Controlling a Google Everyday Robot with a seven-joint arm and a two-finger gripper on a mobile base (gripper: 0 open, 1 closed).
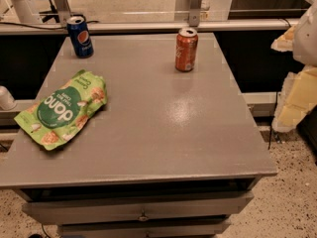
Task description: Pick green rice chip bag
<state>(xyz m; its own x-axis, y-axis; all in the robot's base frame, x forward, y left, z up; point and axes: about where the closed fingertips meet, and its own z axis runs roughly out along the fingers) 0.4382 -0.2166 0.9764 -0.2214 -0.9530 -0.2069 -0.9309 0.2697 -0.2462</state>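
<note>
Gripper (297,90), blurred and cut off at right, hangs beyond the counter's (163,133) right edge; it is not clenched. Bag (62,108) lies near the left edge.

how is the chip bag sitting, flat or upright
Flat: the chip bag lies face up on the table; the end effector is beyond its right edge.

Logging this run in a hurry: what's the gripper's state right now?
Gripper: at the right edge of the view, beside the table, well away from the green rice chip bag; fully open.
</note>
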